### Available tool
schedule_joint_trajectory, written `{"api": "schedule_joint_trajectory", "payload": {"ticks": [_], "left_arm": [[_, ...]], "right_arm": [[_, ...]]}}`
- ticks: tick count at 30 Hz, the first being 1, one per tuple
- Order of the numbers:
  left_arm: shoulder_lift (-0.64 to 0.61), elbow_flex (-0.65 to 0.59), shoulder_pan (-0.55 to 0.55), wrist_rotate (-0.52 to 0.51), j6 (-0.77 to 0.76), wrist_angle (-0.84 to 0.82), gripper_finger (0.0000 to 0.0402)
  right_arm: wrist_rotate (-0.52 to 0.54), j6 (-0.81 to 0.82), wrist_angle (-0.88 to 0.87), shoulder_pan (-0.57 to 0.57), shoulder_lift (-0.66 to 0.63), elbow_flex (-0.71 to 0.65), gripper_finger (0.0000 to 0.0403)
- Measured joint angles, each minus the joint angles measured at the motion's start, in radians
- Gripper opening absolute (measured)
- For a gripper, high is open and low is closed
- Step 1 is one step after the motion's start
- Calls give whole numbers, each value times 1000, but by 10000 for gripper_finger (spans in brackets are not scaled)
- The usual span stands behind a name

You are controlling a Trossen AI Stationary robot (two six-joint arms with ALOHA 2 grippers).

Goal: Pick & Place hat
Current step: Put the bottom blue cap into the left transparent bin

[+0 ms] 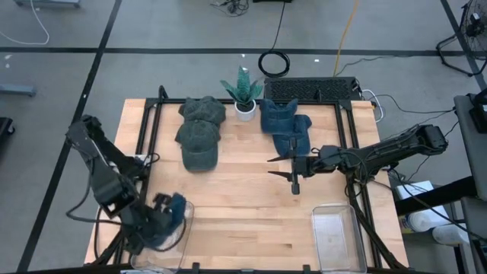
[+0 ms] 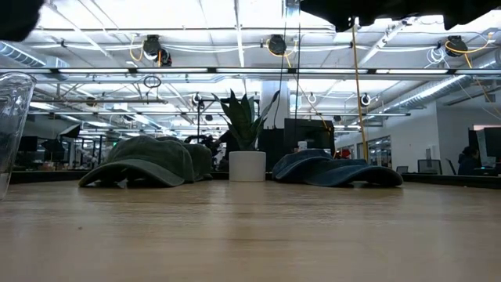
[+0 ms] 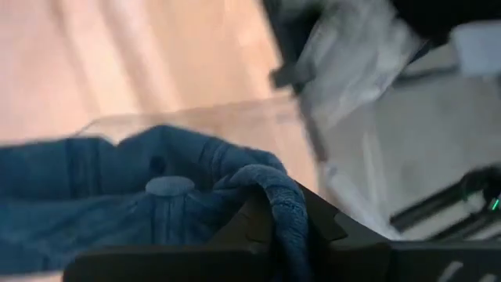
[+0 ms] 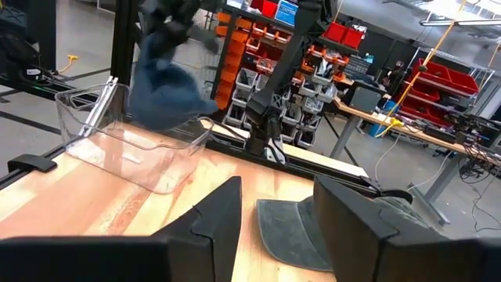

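A: Where is the blue hat [image 1: 172, 207] now?

B: In the left gripper [image 1: 163, 219], held over the clear bin [image 1: 179, 242] at the table's front left corner. The left wrist view shows denim [image 3: 149, 196] bunched right against the fingers [image 3: 258, 223], with the crown button in sight, and the bin's clear rim just beyond it.

A: So that claw is clamped on it?

B: Yes, closed on the cloth. From the right wrist view the hat [image 4: 160, 86] hangs above the bin [image 4: 133, 145], and I cannot tell whether it touches the rim.

A: And the right arm?

B: It reaches in from the right side, its gripper [image 1: 294, 173] over bare wood [image 1: 251, 205] near the middle of the table. Its fingers [image 4: 215, 215] stand apart with nothing between them, just the wood and the brim of a green hat [image 4: 293, 231] seen through the gap.

A: What else lies on the table?

B: Two green hats [image 1: 199, 135], one overlapping the other, at the back left. A small potted plant [image 1: 243, 93] stands at the back centre. More blue hats [image 1: 285, 125] are piled just right of the plant, beside the right gripper. A second clear bin [image 1: 335, 234] sits at the front right.

A: Does the low view add anything?

B: Only the green hats [image 2: 149, 162], the plant [image 2: 247, 145] and the blue pile [image 2: 337, 170] in a row at the far edge, with the left bin's wall [image 2: 12, 125] at one side
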Motion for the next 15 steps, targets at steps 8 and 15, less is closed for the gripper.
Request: {"api": "schedule_joint_trajectory", "payload": {"ticks": [8, 15], "left_arm": [[0, -201, -29, -3, -109, 440, 19], [0, -306, -49, -26, -207, 437, 32]], "right_arm": [[0, 1, 14, 0, 0, 0, 145], [-2, 43, 8, 0, 0, 0, 143]]}}
